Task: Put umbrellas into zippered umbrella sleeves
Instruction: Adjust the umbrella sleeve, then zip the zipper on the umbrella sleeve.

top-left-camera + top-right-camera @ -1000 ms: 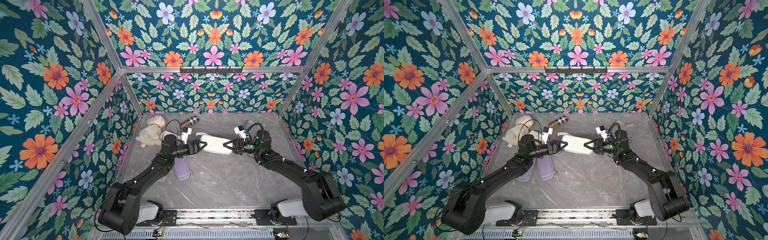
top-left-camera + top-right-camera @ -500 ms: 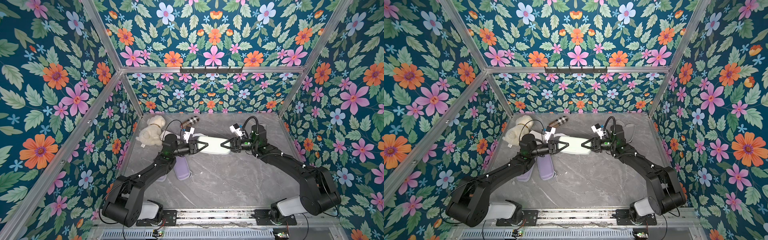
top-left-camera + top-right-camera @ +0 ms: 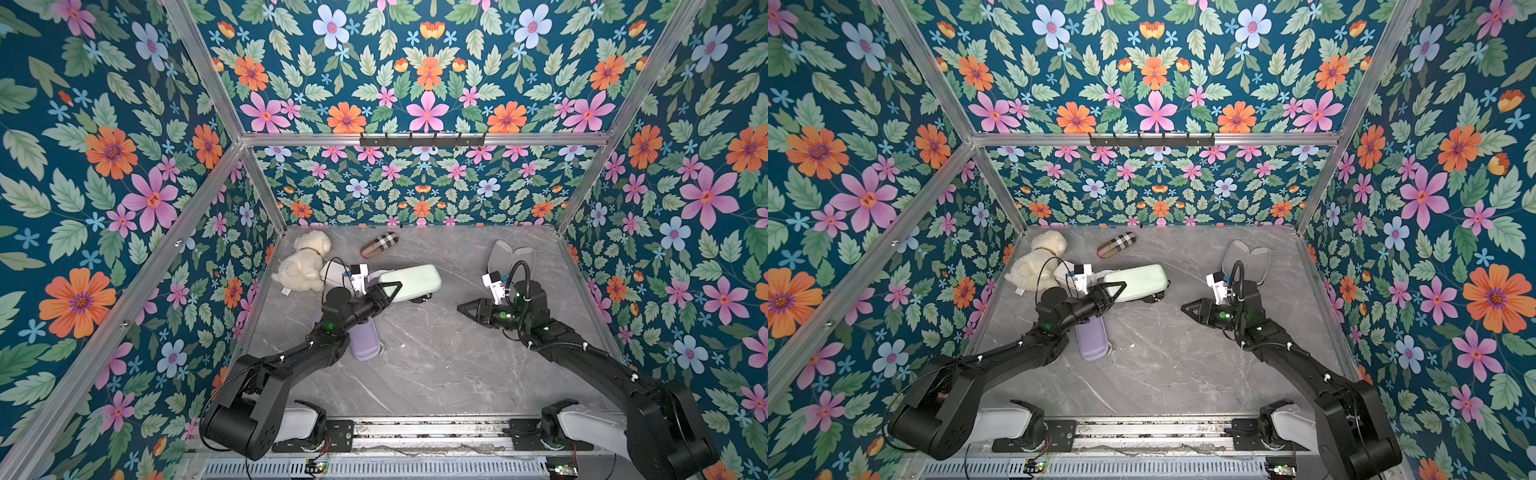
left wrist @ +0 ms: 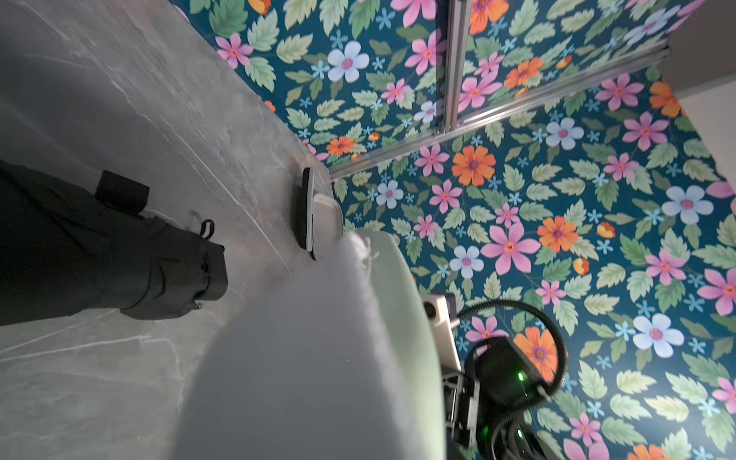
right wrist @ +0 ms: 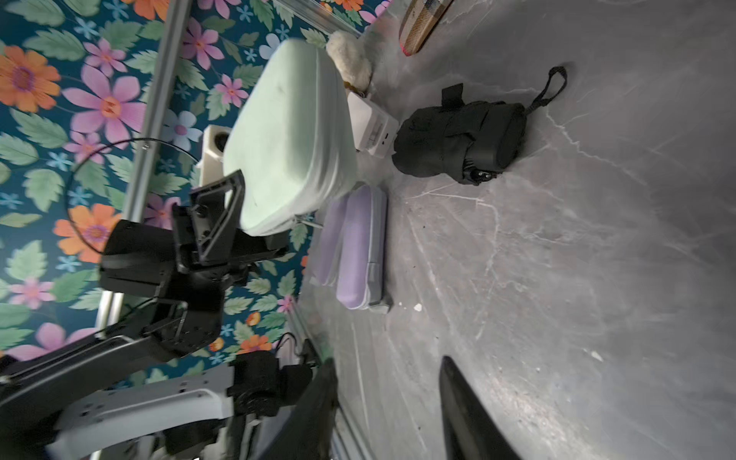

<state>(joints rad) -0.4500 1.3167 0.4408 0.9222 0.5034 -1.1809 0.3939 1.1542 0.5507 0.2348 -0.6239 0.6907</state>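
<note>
Found the mint green oblong semi-rigid zip sleeve (image 3: 411, 279) lifted clear of the grey marbled surface (image 3: 436, 374), roughly level. Clamped at the end nearer the left arm, in the jaws of the left gripper (image 3: 392, 289). Unable to tell zip open or shut; no pull made out in any view.

Noted the black folded crinkled-fabric umbrella (image 5: 454, 135), wrist strap trailing, lying on the surface just beneath the raised sleeve, untouched.

Logged the right gripper (image 3: 464, 308) well apart from the sleeve's free end and pointing toward it, jaws parted, nothing between them.

Further out: lavender zip sleeve (image 3: 365, 345) flat on the surface under the left arm; open clamshell sleeve (image 3: 509, 258), grey lining up, at the rear right. No mint umbrella in view.

Judged step: presenting the mint sleeve for two-handed opening, or lifting it off the black umbrella. Undecided between the two.

Next move, on the first reading: keep the left clamp steady, bring the right jaws to the free end, find the zip edge, close there. Avoid pulling the sleeve out of the left grip.
</note>
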